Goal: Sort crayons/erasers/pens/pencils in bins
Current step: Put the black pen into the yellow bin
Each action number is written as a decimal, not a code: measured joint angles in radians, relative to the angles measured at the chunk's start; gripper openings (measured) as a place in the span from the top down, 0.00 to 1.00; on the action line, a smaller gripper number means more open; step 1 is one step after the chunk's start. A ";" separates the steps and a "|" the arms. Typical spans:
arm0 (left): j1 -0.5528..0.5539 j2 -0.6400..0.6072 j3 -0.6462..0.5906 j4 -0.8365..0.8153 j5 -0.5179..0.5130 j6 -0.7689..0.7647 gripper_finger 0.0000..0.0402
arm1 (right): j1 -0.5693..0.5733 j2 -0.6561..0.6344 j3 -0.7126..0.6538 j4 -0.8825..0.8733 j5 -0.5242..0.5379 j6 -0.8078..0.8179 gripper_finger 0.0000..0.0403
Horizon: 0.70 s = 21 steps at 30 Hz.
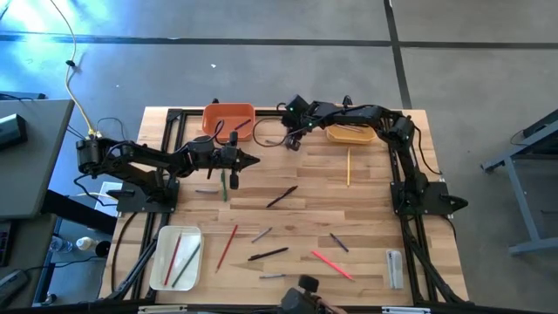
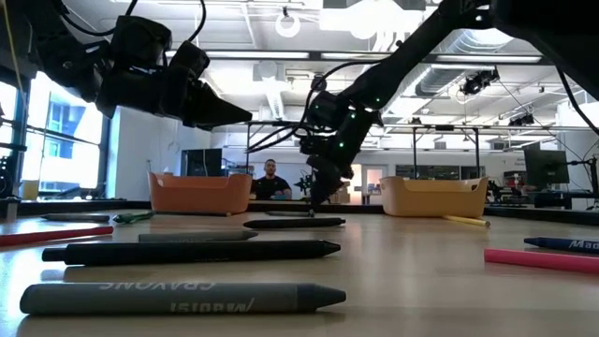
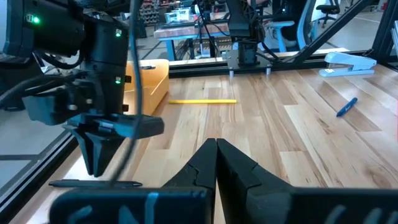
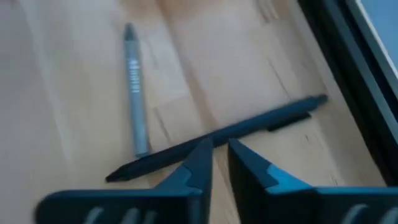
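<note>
- Right tool (image 1: 291,145) hangs low over the far middle of the counter (image 1: 366,209), between the orange bin (image 1: 228,117) and the yellow-orange bin (image 1: 350,133).
- Its fingers (image 4: 193,163) stand a small way apart, straddling a black pen (image 4: 217,138) that lies flat on the wood; whether they touch the pen I cannot tell, and nothing is lifted.
- Beside that pen in the right wrist view lies a grey crayon (image 4: 134,93).
- Left tool (image 1: 251,160) hovers above the counter just in front of the orange bin, its fingers (image 3: 239,171) pressed together with nothing between them.
- A yellow pencil (image 1: 348,167) lies in front of the yellow-orange bin.
- The white bin (image 1: 175,258) sits at the near left corner and holds a red and a green stick.
- Loose on the near half of the counter lie a red pencil (image 1: 227,246), a pink-red stick (image 1: 332,265), a black pen (image 1: 268,254), a dark pen (image 1: 282,197) and a few short grey and blue crayons.
- A green pencil (image 1: 223,186) lies under the left arm.
- A stapler (image 1: 395,267) rests near the right edge.
- In the low view, a grey crayon (image 2: 182,298) and a black stick (image 2: 187,251) lie nearest the camera, and a person (image 2: 271,180) sits far behind the counter.
</note>
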 joint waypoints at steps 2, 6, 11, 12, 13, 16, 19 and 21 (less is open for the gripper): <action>0.000 0.000 0.000 0.000 0.000 0.000 1.00 | 0.000 0.000 0.000 0.001 0.004 0.065 0.82; 0.000 0.000 0.000 0.000 0.000 0.000 1.00 | 0.000 0.002 0.001 0.023 0.012 0.192 0.67; 0.000 0.000 0.000 -0.001 0.000 0.000 1.00 | -0.004 0.027 0.003 0.041 0.016 0.260 0.58; 0.000 0.000 0.000 -0.001 0.000 0.000 1.00 | -0.005 0.033 0.003 0.040 0.024 0.267 0.59; 0.000 0.000 0.000 -0.003 0.000 0.000 1.00 | -0.008 0.038 0.003 0.045 0.024 0.272 0.59; 0.000 0.000 0.000 -0.008 0.000 0.000 1.00 | -0.021 0.039 0.003 0.036 0.026 0.271 0.64; 0.000 0.000 0.000 -0.009 0.000 0.000 1.00 | -0.031 0.039 0.003 0.018 0.041 0.249 0.71; 0.000 0.000 0.000 -0.011 0.000 0.000 1.00 | -0.041 0.039 0.004 -0.002 0.045 0.234 0.77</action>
